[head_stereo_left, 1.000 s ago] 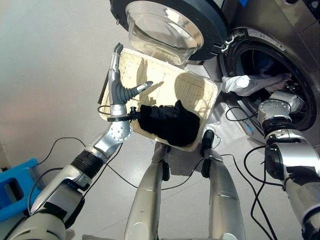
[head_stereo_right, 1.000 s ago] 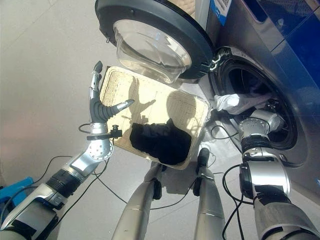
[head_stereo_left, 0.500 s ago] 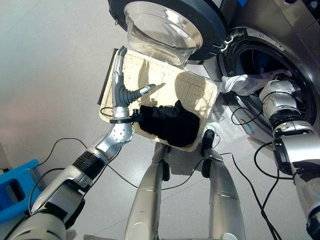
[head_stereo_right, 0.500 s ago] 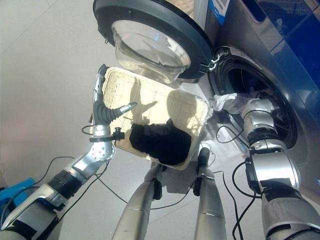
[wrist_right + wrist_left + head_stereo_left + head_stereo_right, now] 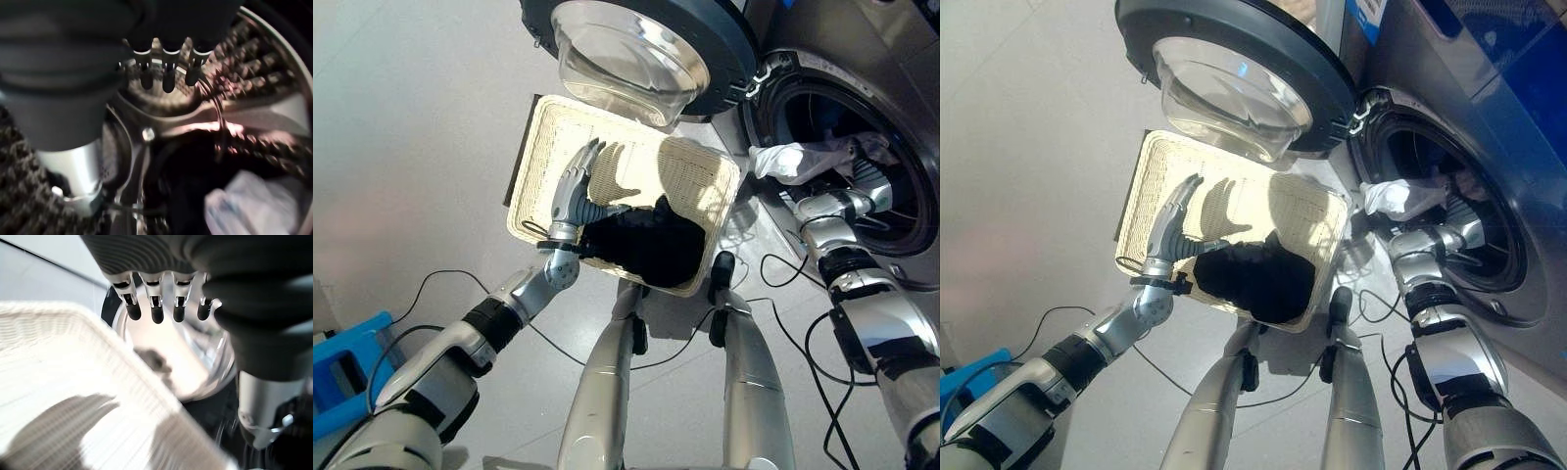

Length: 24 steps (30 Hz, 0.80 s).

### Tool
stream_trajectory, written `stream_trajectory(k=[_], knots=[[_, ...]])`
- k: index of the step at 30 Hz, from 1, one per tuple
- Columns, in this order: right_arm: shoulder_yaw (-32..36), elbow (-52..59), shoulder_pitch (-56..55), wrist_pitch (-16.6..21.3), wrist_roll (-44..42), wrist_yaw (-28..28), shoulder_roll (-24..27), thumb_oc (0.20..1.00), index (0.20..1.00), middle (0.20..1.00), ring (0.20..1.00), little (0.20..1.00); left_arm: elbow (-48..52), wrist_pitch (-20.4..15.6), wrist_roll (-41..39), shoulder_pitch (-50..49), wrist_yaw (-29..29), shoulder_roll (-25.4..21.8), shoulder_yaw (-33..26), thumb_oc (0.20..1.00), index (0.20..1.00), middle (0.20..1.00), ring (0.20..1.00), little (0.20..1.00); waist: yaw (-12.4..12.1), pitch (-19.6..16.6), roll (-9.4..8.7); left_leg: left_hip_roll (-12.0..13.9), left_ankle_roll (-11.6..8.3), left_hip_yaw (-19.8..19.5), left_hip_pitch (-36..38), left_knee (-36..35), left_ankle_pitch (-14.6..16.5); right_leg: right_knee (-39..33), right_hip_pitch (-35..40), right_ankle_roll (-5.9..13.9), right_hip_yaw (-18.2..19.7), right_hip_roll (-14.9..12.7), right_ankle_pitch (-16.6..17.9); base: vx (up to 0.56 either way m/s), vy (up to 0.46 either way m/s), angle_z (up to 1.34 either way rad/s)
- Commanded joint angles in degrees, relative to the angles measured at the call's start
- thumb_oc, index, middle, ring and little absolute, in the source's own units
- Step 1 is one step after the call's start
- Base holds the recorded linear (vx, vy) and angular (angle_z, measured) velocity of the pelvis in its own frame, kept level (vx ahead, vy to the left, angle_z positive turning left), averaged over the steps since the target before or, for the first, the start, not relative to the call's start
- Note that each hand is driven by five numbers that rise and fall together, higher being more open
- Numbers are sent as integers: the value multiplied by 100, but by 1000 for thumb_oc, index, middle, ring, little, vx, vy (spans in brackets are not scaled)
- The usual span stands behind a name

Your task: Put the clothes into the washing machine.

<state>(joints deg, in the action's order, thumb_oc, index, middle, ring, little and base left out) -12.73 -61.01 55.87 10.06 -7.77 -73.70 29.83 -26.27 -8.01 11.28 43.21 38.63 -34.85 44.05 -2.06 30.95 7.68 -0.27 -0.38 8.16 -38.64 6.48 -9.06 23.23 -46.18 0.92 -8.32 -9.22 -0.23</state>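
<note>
My left hand (image 5: pixel 576 192) hovers spread over the basket (image 5: pixel 540 137), black clothes (image 5: pixel 646 245) at four o'clock; my right hand (image 5: pixel 873 188), fingers loose, empty, inside the drum (image 5: pixel 822 117).

The open door (image 5: pixel 636 44) is hanging over the far end of the basket (image 5: pixel 533 157), crowding the way in from that side. A white cloth (image 5: pixel 793 162) is draping over the lip of the drum opening (image 5: pixel 842 108), narrowing it. The basket's near-left floor is lying bare beside the black clothes (image 5: pixel 646 240).
</note>
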Motion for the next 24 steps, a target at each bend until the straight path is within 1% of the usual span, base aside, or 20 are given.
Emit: stream_trajectory(k=[1, 2, 5, 6, 8, 9, 10, 11, 12, 14, 16, 19, 20, 21, 22, 23, 24], knots=[[-188, 394, 8, 327, 345, -126, 434, 1000, 1000, 1000, 1000, 1000, -111, 408, 648, 147, -319, 96, 68, 1000, 1000, 1000, 1000, 1000, 256, -116, 514, -347, -155, 247, 65, 545, 798, -253, 216, 548, -332, 167, 98, -11, 63, -6], [-190, 456, -30, 374, 367, -78, 433, 1000, 1000, 1000, 1000, 1000, -218, 492, 823, 205, -522, 68, 168, 1000, 1000, 1000, 1000, 1000, 285, -116, 519, -337, -165, 283, 65, 526, 786, -271, 204, 554, -312, 174, 110, -22, 52, -2], [-195, 521, -103, 411, 349, -43, 439, 1000, 1000, 1000, 1000, 1000, -261, 509, 928, 237, -632, 28, 264, 1000, 1000, 1000, 1000, 1000, 305, -116, 515, -329, -178, 314, 106, 517, 808, -270, 233, 568, -296, 177, 81, 3, 15, -4], [-203, 697, -245, 518, 119, 111, 448, 1000, 1000, 1000, 1000, 1000, -339, 678, 1118, 322, -1090, -114, 488, 1000, 1000, 1000, 1000, 1000, 375, -116, 496, -302, -203, 369, 93, 502, 784, -314, 226, 575, -267, 195, 110, 4, 28, -10], [-164, 715, -307, 615, 30, 196, 448, 1000, 1000, 1000, 1000, 1000, -364, 686, 1111, 337, -1398, -180, 620, 1000, 1000, 1000, 1000, 1000, 402, -116, 495, -280, -213, 407, 83, 482, 766, -344, 206, 577, -244, 212, 135, -5, 29, -9], [-157, 716, -317, 629, 34, 201, 447, 1000, 1000, 1000, 1000, 1000, -365, 693, 1111, 340, -1451, -189, 636, 1000, 1000, 1000, 1000, 1000, 401, -116, 493, -277, -214, 414, 84, 480, 766, -349, 206, 578, -242, 214, 138, -16, 23, -8], [-143, 740, -316, 673, 34, 229, 462, 1000, 1000, 1000, 1000, 1000, -420, 708, 1083, 378, -1632, -234, 713, 1000, 1000, 1000, 1000, 1000, 423, -116, 493, -261, -215, 434, 14, 488, 735, -369, 144, 568, -228, 222, 181, -4, 14, -8], [-136, 739, -344, 688, 34, 242, 456, 1000, 1000, 1000, 1000, 1000, -437, 689, 1052, 373, -1677, -237, 757, 1000, 1000, 1000, 1000, 1000, 432, -116, 492, -264, -221, 434, 49, 498, 765, -349, 173, 580, -223, 223, 145, -21, 16, -8], [-129, 733, -300, 694, 43, 272, 448, 1000, 1000, 1000, 1000, 1000, -506, 687, 1031, 414, -1851, -243, 822, 1000, 1000, 1000, 1000, 1000, 444, -116, 491, -256, -220, 447, -8, 492, 725, -374, 123, 569, -215, 236, 191, 3, 16, -7], [-152, 695, -256, 681, 60, 374, 454, 1000, 1000, 1000, 1000, 1000, -602, 661, 975, 490, -2165, -242, 1004, 1000, 1000, 1000, 1000, 1000, 475, -116, 495, -257, -232, 457, 23, 482, 735, -383, 154, 576, -181, 251, 163, -10, 27, -5], [-192, 658, -167, 644, 48, 412, 462, 1000, 1000, 1000, 1000, 1000, -672, 630, 918, 577, -2223, -231, 1064, 1000, 1000, 1000, 1000, 1000, 484, -116, 492, -247, -231, 471, -36, 471, 684, -411, 105, 559, -165, 271, 212, 0, 0, 0], [-196, 599, -154, 716, -27, 452, 432, 1000, 1000, 1000, 1000, 1000, -805, 747, 1102, 653, -2584, -129, 1163, 1000, 1000, 1000, 1000, 1000, 501, -116, 472, -232, -238, 496, -13, 446, 683, -417, 135, 571, -148, 295, 187, 0, 0, 0], [-193, 591, -121, 729, -31, 454, 427, 1000, 1000, 1000, 1000, 1000, -826, 744, 1119, 687, -2623, -125, 1170, 1000, 1000, 1000, 1000, 1000, 501, -116, 468, -226, -233, 502, -64, 443, 648, -434, 91, 563, -145, 303, 230, 0, 0, 0], [-184, 585, -145, 734, -36, 457, 408, 1000, 1000, 1000, 1000, 1000, -871, 764, 1160, 683, -2676, -92, 1216, 1000, 1000, 1000, 1000, 1000, 509, -116, 455, -229, -240, 492, -28, 449, 676, -416, 128, 571, -143, 303, 192, -28, -38, 0], [-184, 544, -52, 747, -66, 461, 351, 1000, 1000, 1000, 1000, 1000, -937, 844, 1302, 810, -2855, -28, 1286, 1000, 1000, 1000, 1000, 1000, 515, -116, 419, -216, -238, 502, -103, 457, 640, -447, 78, 576, -154, 308, 250, -11, -51, 0], [-195, 524, -36, 753, -125, 456, 320, 1000, 1000, 1000, 1000, 1000, -986, 927, 1386, 859, -3037, 33, 1332, 1000, 1000, 1000, 1000, 1000, 516, -116, 389, -212, -241, 502, -80, 453, 661, -450, 111, 586, -164, 315, 226, -23, -44, 0], [-195, 524, -36, 753, -125, 456, 320, 1000, 1000, 1000, 1000, 1000, -986, 927, 1386, 859, -3037, 33, 1332, 1000, 1000, 1000, 1000, 1000, 516, -116, 389, -212, -241, 502, -80, 453, 661, -450, 111, 586, -164, 315, 226, -7, -34, 0]])
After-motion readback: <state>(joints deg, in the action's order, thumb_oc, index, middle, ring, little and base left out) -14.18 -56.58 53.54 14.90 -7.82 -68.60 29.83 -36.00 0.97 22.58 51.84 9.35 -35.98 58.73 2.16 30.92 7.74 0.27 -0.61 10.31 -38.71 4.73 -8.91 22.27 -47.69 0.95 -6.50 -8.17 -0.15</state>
